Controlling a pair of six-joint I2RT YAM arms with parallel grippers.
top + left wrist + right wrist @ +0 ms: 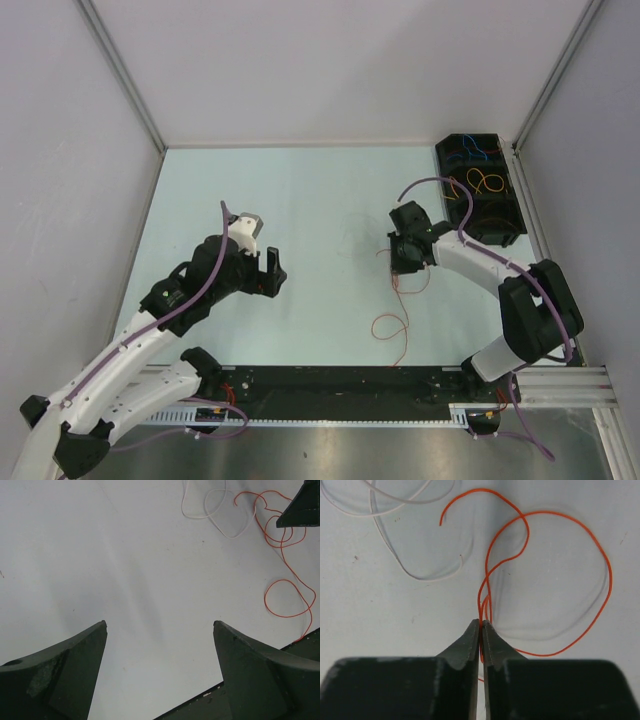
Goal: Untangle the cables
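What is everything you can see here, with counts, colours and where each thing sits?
orange cable: one, orange, on the table right of centre, pinched in the right gripper
white cable: one, white, on the table beside the orange cable
bin: one, black, far right corner
bin cables: several, blue, orange and yellow, inside the bin; exact count unclear
table: one, pale
rail: one, black, near edge
hoses: two, lilac, along the arms
left arm: one, white and black
right arm: one, white and black
left gripper: one, black, open above the table
right gripper: one, black, shut on the orange cable
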